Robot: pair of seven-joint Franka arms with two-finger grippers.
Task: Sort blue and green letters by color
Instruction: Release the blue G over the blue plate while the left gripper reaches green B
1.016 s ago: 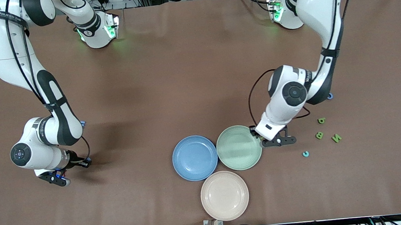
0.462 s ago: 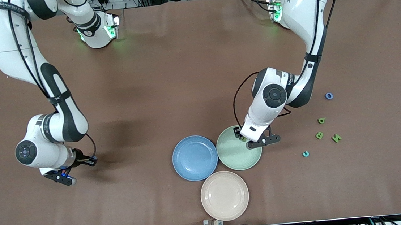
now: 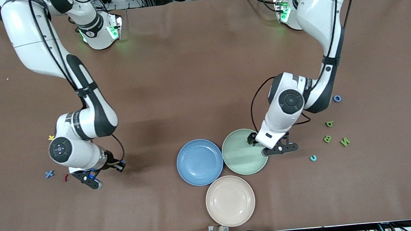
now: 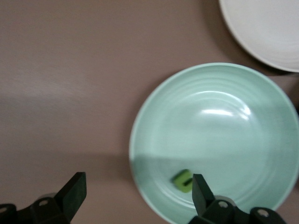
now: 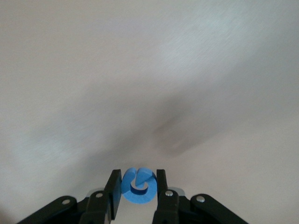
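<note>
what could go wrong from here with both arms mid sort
1. The green letter lies close to the green plate's rim, between the open jaws of the left gripper; any sideways motion on withdrawal might knock it out.
2. The right gripper pinches a small blue letter over bare table; the narrow grip might slip before reaching the blue plate.

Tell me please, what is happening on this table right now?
Two robot arms sort tiny letters by colour. The left hand is open over the round green plate, where a small green letter now lies. The right hand is shut on a small blue letter above the brown table. The round blue plate holds nothing yet.
</note>
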